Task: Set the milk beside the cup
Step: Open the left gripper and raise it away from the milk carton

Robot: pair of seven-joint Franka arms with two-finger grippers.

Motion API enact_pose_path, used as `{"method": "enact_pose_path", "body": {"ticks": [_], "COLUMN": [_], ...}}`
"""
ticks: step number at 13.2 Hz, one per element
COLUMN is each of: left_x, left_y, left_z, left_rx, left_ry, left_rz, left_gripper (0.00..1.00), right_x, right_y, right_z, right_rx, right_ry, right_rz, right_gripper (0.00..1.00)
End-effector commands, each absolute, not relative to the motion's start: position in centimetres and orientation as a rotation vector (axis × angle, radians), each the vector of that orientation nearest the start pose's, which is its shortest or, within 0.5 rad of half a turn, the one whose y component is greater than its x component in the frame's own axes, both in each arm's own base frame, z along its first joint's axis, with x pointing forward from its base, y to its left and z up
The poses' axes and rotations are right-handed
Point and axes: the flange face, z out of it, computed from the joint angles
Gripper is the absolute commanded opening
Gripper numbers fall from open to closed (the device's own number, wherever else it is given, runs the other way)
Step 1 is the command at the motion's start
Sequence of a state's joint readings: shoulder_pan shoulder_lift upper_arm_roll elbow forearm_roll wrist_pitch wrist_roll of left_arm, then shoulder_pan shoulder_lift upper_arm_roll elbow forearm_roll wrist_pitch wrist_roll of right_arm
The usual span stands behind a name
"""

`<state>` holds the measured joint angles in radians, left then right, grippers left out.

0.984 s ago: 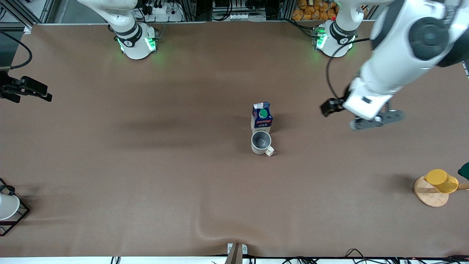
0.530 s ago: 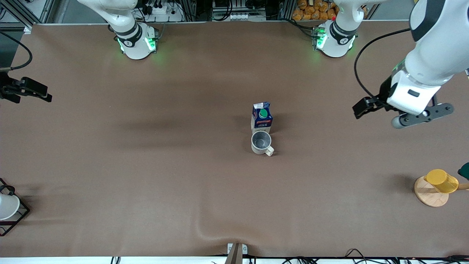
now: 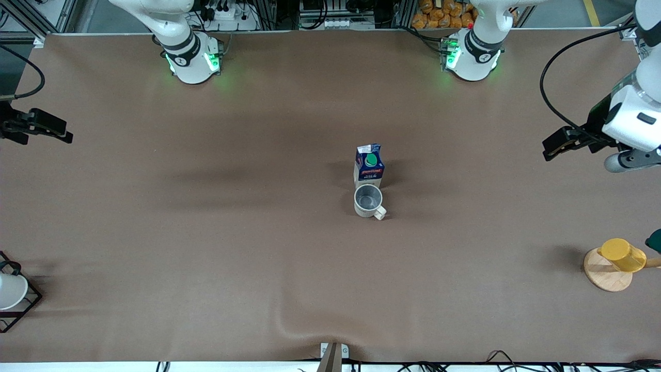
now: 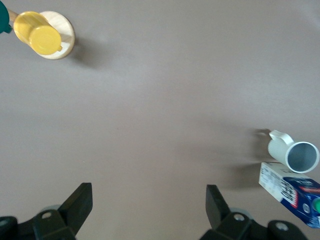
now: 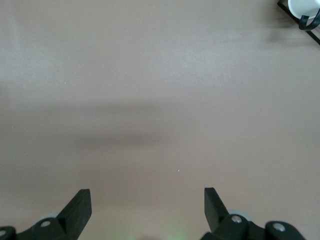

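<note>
The milk [image 3: 368,164], a dark-blue carton with a green cap, stands upright at the table's middle. The cup [image 3: 368,201], a cream mug with a grey inside, stands right beside it, nearer to the front camera, almost touching. My left gripper [image 3: 555,144] is open and empty, in the air over bare table toward the left arm's end, well away from both. The left wrist view shows its open gripper [image 4: 147,195], the milk [image 4: 292,192] and the cup [image 4: 295,152]. My right gripper [image 3: 57,132] waits open and empty over the right arm's end of the table [image 5: 147,196].
A yellow cup [image 3: 622,254] hangs on a wooden mug stand near the left arm's end; both show in the left wrist view [image 4: 37,34]. A white cup [image 3: 9,290] sits in a black wire rack [image 3: 23,309] at the right arm's end.
My left arm has swung away from the milk toward its own end of the table, gripper empty. The milk, cup and right arm have not moved.
</note>
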<state>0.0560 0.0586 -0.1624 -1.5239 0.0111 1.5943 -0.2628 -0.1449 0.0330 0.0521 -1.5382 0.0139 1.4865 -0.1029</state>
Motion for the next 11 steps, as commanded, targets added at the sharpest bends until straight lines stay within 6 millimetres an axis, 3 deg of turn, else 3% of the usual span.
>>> {"method": "enact_pose_path", "body": {"ticks": [1, 7, 11], "left_x": [56.5, 56.5, 56.5], "left_y": [-3.9, -2.1, -0.8], "left_z": [63.6, 63.4, 63.4], "left_rx": [-3.190, -3.088, -3.098], "left_ry": [-0.055, 0.077, 0.073], "left_rz": [-0.009, 0.012, 0.014], "left_gripper": [1.00, 1.00, 1.00], "right_x": [55.0, 55.0, 55.1], "right_y": [-5.1, -5.2, -5.2], "right_z": [61.6, 61.6, 61.6], "right_rx": [-3.120, -3.121, -3.122], "right_ry": [0.009, 0.007, 0.009], "right_rz": [0.137, 0.137, 0.135], "right_gripper": [1.00, 1.00, 1.00]}}
